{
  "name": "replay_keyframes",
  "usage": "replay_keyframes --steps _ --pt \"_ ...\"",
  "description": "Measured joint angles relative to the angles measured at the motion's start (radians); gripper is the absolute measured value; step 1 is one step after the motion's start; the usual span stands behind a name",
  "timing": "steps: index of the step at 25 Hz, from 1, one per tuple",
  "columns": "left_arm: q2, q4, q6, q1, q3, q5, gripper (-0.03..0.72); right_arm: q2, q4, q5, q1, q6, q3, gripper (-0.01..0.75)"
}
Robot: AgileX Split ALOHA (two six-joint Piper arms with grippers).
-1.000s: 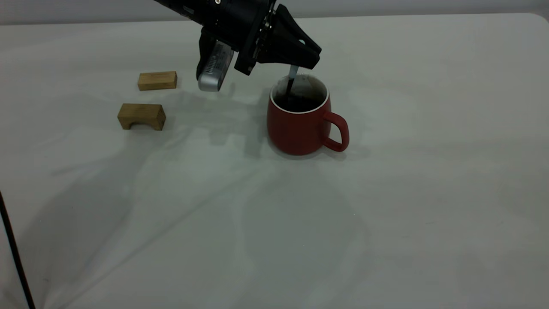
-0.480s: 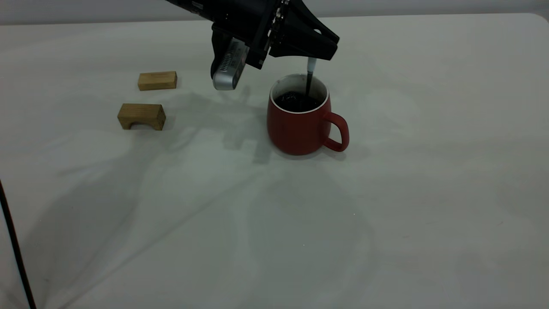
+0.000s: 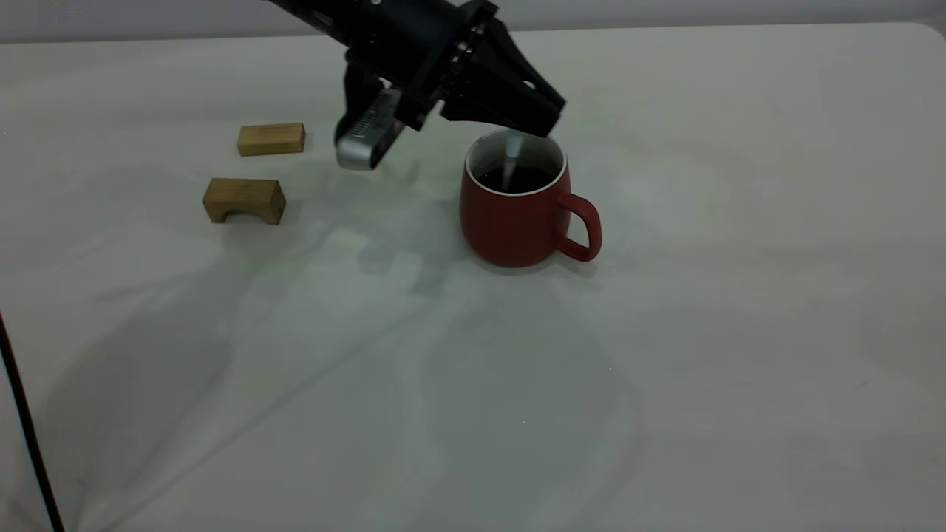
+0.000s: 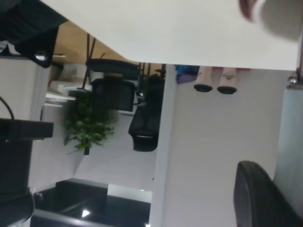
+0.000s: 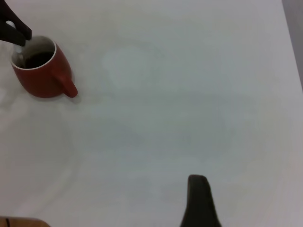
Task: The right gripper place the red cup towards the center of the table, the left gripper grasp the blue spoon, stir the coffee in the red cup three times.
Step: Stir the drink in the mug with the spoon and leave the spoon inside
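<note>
The red cup (image 3: 510, 222) stands upright on the table (image 3: 665, 332), its handle pointing right, with dark coffee (image 3: 517, 179) inside. My left gripper (image 3: 538, 122) hovers just above the cup's far rim, shut on the blue spoon (image 3: 510, 159), which hangs down into the coffee. The right wrist view shows the cup (image 5: 40, 78) far off, with the left gripper's tip (image 5: 15, 31) over it. My right gripper (image 5: 199, 203) is away from the cup, outside the exterior view, with bare table in front of it.
Two tan wooden blocks lie left of the cup: a flat one (image 3: 271, 138) and an arched one (image 3: 244, 200). A black cable (image 3: 29, 436) runs along the left edge. The table's far edge is just behind the left arm.
The left gripper swung right and up over the cup, then came back left and down. The spoon moved round in the coffee. The cup stayed put.
</note>
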Motion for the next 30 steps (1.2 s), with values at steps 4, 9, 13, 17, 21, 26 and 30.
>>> replay_keyframes --steps 4,9,13,17,21,26,30 --pt "0.0 -0.019 0.096 0.016 0.0 -0.048 0.111 0.0 0.0 0.0 0.0 0.0 0.0 0.586" --pt "0.002 -0.134 0.195 0.004 0.0 -0.056 0.111 0.0 0.0 0.0 0.0 0.0 0.0 0.586" --pt "0.005 -0.144 0.21 -0.013 0.0 -0.041 0.111 0.0 0.0 0.0 0.0 0.0 0.0 0.586" --pt "0.005 -0.096 0.211 -0.013 0.0 0.0 0.111 0.0 0.0 0.0 0.0 0.0 0.0 0.586" --pt "0.005 -0.015 0.211 -0.003 0.0 0.002 0.111 0.0 0.0 0.0 0.0 0.0 0.0 0.586" --pt "0.005 0.005 0.211 0.0 0.0 0.003 0.111 0.0 0.0 0.0 0.0 0.0 0.0 0.586" --pt "0.005 0.005 0.211 0.001 0.0 0.003 0.115 0.0 0.0 0.0 0.0 0.0 0.0 0.586"
